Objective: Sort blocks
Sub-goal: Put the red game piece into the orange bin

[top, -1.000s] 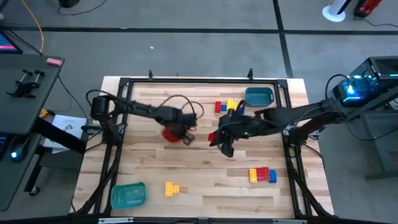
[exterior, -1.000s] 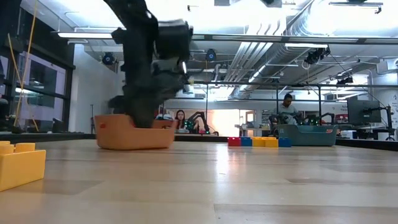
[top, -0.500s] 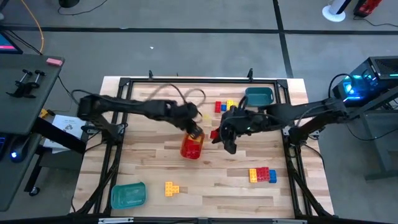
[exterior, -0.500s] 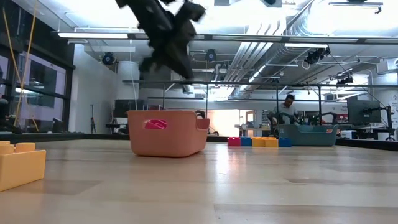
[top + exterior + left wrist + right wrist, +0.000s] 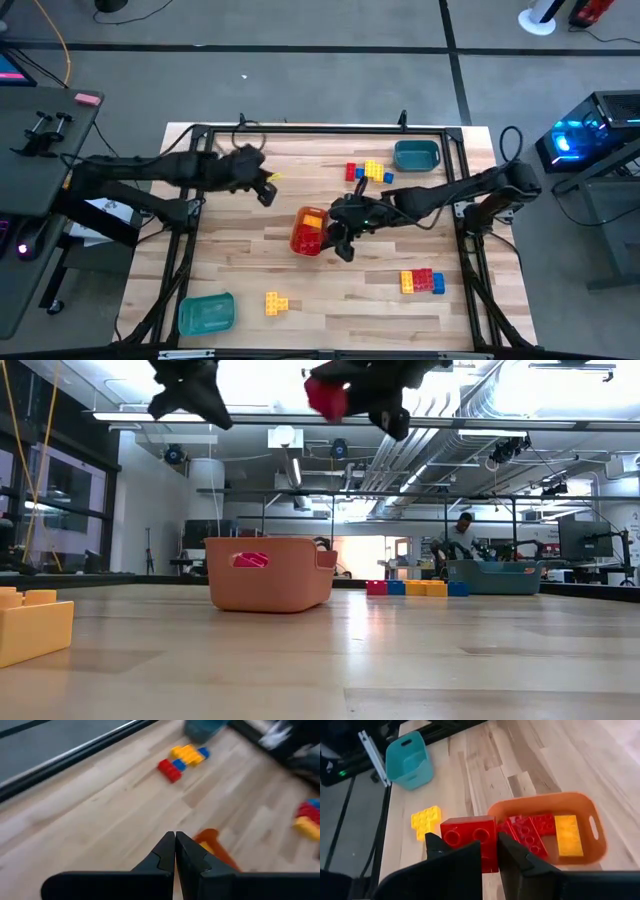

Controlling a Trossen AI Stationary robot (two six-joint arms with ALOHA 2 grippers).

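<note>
Red brick is pinched in the right gripper, held above the bench just beside the orange tray at mid-bench. That tray holds red bricks and a yellow one. Left gripper, pressed together and empty, hangs nearer the bench's left edge.

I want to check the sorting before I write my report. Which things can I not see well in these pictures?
- Orange tray contents: low view, hidden by its wall; the right wrist view shows red and one yellow brick.
- Blue brick beside the right-hand pile: too small in the high view to count studs.
- Far row of bricks: blurred in the left wrist view.
- Red brick: its lower part is hidden by the right gripper.
</note>
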